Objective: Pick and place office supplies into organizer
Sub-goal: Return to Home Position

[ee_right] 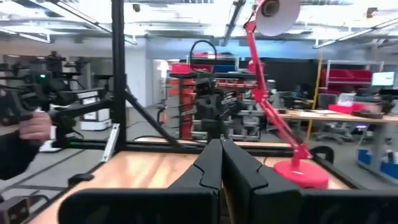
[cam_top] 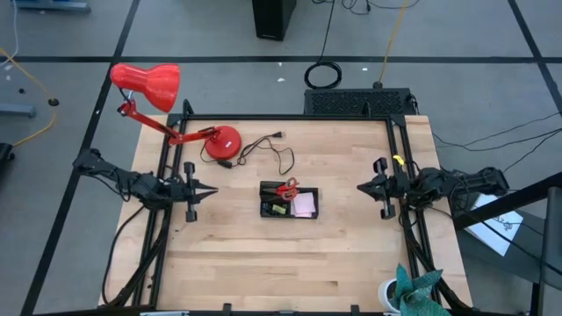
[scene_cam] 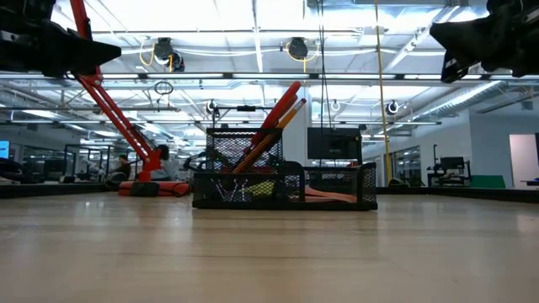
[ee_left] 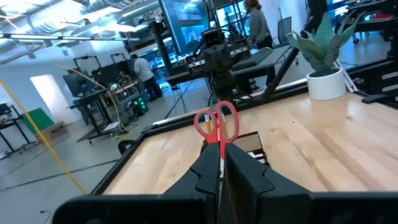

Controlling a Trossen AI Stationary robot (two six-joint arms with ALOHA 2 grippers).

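The black mesh organizer (cam_top: 289,202) stands at the table's middle. In it stand the red-handled scissors (cam_top: 286,187), handles up, with orange pencils (scene_cam: 271,135); a pink sticky-note pad (cam_top: 304,204) lies in its right compartment and a small yellow item (scene_cam: 263,188) shows through the mesh. The scissors' handles also show in the left wrist view (ee_left: 217,122). My left gripper (cam_top: 211,190) hangs shut and empty left of the organizer. My right gripper (cam_top: 362,186) hangs shut and empty right of it. Both are above the table.
A red desk lamp (cam_top: 180,105) stands at the far left, its base (cam_top: 220,142) on the table, its black cord (cam_top: 270,149) trailing behind the organizer. A potted plant (cam_top: 406,291) sits at the near right corner. A person's hand (ee_right: 34,127) shows beyond the table.
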